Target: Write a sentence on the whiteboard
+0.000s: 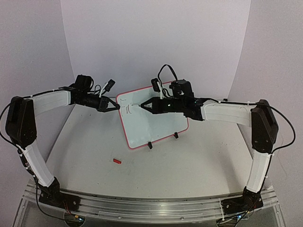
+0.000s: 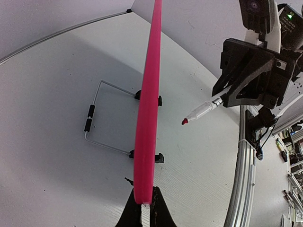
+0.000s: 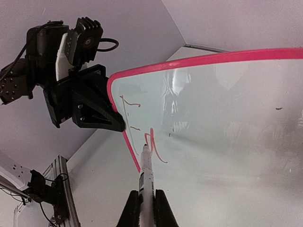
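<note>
The whiteboard point(image 1: 156, 120) with its red-pink rim stands tilted on two black clip feet at mid table. My left gripper point(image 1: 116, 106) is shut on the board's left rim; the left wrist view shows the rim point(image 2: 148, 109) edge-on between the jaws of that gripper point(image 2: 146, 202). My right gripper point(image 1: 143, 106) is shut on a white marker point(image 3: 146, 172), and its tip is just off the board face point(image 3: 218, 137) near the upper left corner. Of the sentence, only a few thin reddish strokes point(image 3: 152, 144) show there, roughly "Fa". The marker point(image 2: 201, 112) also shows in the left wrist view.
A small red marker cap point(image 1: 117, 161) lies on the table in front of the board. The board's wire stand point(image 2: 94, 118) reaches out behind it. Purple walls close in the back and sides. A metal rail point(image 1: 151, 208) runs along the near edge.
</note>
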Controlling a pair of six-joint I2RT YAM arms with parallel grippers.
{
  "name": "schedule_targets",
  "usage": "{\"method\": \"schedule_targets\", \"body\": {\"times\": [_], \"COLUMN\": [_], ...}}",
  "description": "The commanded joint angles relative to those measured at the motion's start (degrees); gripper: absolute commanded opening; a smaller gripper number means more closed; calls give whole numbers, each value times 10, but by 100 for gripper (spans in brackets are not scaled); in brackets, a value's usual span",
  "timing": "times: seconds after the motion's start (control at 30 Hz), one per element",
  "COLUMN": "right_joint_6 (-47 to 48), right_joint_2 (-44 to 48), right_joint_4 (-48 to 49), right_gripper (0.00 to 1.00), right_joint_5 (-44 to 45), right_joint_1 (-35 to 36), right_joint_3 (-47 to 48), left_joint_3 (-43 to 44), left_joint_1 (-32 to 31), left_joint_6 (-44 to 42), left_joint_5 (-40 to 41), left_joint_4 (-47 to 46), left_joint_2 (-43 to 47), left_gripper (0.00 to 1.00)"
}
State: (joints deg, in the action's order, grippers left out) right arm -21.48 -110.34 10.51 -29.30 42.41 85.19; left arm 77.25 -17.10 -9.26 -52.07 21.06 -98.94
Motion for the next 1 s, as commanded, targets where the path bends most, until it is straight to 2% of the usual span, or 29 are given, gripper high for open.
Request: {"method": "schedule_targets", "body": {"times": [0.0,0.43,0.97], "right_joint_6": [-8,-10,-18], "right_joint_2": [5,-31,-31], "right_joint_4": [16,-3,-6], "right_gripper": [0,0,0], "right_joint_5": [-5,10,44], "right_joint_1": [-1,-1,-2], "right_joint_3": [27,63,30], "left_joint_3": [14,15,15], "left_joint_1": [-20,-23,-22], "left_joint_6": [-21,-22,-24], "left_joint_5": [-1,1,3], "left_joint_4": [26,26,28], "left_joint_2": [14,15,18], "left_gripper": [0,0,0]}}
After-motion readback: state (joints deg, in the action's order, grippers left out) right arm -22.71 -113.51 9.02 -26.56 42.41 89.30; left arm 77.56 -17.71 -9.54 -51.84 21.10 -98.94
